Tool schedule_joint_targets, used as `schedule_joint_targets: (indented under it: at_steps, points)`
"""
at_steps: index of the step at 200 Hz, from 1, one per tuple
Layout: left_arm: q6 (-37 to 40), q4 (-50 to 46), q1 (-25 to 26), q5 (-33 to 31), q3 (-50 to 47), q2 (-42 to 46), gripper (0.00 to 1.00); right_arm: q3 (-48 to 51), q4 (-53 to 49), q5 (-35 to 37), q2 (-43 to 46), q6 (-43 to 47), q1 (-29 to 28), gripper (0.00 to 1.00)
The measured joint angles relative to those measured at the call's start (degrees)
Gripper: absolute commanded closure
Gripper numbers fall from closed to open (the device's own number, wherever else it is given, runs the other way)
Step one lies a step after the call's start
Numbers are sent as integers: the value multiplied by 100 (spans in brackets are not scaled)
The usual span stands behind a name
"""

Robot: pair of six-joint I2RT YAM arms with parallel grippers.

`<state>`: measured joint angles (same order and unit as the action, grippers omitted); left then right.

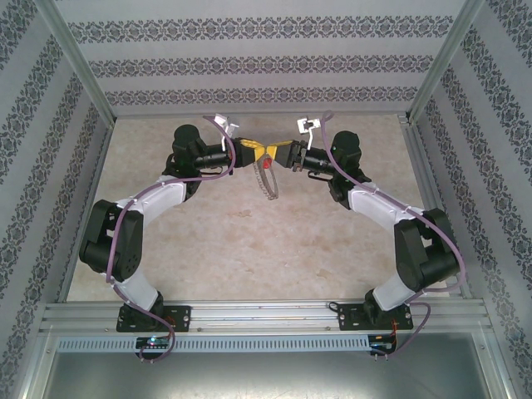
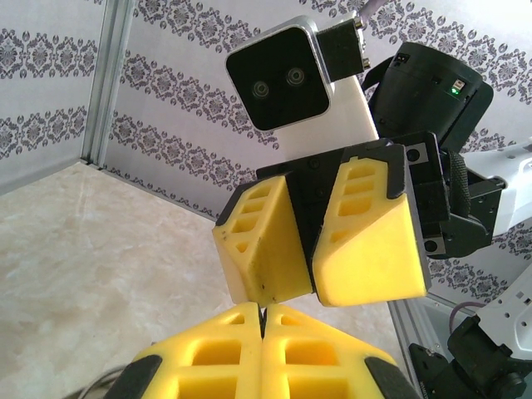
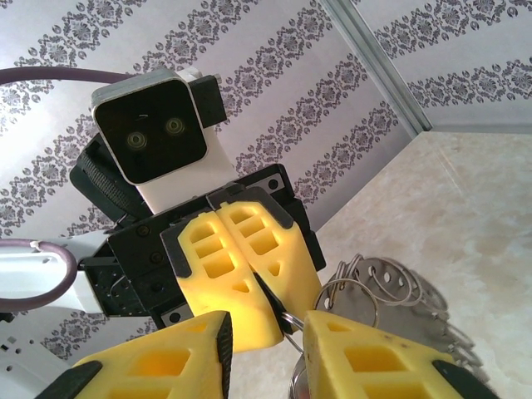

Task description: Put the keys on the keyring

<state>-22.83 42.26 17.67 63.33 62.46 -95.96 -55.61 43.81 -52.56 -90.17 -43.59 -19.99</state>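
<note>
Threading step, mid-air over the far-centre surface (image 1: 249,241): left gripper (image 3: 270,312) pressed together, pinching the keyring (image 3: 378,287) that dangles beneath; right gripper (image 2: 314,287) slightly spread beside it; red key (image 1: 264,164) between them, best eased in slowly, ring steady.

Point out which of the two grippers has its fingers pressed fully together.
The left gripper: its yellow fingers meet with no gap, pinching the top of the keyring. The right gripper differs: its fingers stand apart, a clear gap between them.
</note>
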Motion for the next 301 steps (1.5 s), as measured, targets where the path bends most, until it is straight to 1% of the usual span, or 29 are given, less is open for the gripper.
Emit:
schedule_joint_targets:
  at_steps: [49,111,154,183,270,301]
  points:
    - [-2,0,-4,2,0,0,100,0,107,4,-94,-7,2,69]
    - [0,24,0,7,0,0,100,116,229,0,-107,-142,240,68]
    - [-2,24,0,9,0,0,100,116,374,-149,-111,-173,162,69]
    - [-2,26,0,9,0,0,100,116,424,-236,-140,-175,59,71]
    - [-7,26,0,48,0,0,100,109,457,-367,-269,-175,-4,75]
    - [-17,26,0,50,0,0,100,103,474,-391,-321,-192,-15,81]
